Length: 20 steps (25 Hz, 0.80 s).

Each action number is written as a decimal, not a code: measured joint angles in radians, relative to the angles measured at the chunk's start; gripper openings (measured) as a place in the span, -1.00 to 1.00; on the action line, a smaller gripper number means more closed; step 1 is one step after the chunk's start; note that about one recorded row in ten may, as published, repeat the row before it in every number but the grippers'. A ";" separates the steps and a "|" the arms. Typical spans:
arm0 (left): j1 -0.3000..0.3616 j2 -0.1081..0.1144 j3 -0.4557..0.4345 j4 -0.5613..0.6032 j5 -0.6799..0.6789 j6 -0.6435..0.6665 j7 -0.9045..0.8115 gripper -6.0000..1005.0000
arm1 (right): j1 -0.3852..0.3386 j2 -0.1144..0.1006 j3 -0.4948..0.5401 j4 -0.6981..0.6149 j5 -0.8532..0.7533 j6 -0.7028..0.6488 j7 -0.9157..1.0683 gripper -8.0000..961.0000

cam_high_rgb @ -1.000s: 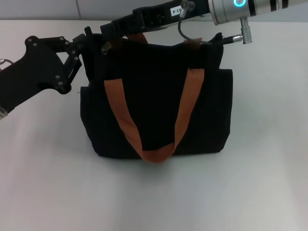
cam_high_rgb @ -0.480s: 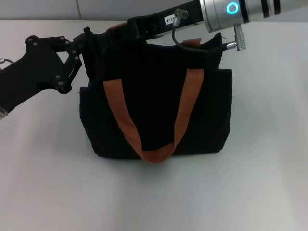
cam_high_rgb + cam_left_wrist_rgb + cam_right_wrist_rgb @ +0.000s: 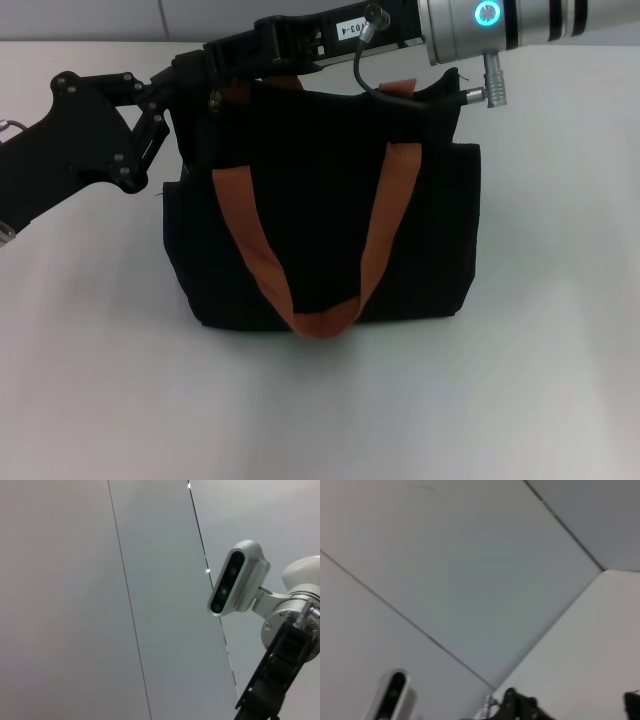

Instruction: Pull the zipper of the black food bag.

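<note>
Now right gripper (image 3: 215, 62) farther left along black food bag (image 3: 320, 200); jaws' state unclear

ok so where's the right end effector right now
In the head view, the right end effector is over the black bag's top edge at its left corner, close to the left end effector holding that side.

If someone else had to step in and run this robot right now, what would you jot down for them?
Left gripper: at the top left corner of the black food bag, apparently bracing it.
Right gripper: reached across the bag's upper edge to that same left end.
Zipper: hidden behind the arms, so how far it has been pulled is unclear.
The bag stands upright on the white table, orange-brown handle hanging down its front.
Left to do: check the zipper, finish pulling, release.
</note>
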 joint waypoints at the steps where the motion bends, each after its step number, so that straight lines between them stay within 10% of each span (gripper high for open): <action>1: 0.001 0.000 0.000 0.000 -0.002 0.000 0.000 -0.89 | 0.000 -0.001 0.000 0.001 0.005 -0.009 -0.001 -0.12; 20: 0.015 -0.008 0.000 -0.003 -0.020 0.022 0.038 -0.88 | 0.006 -0.004 -0.008 0.035 0.005 0.076 0.015 -0.12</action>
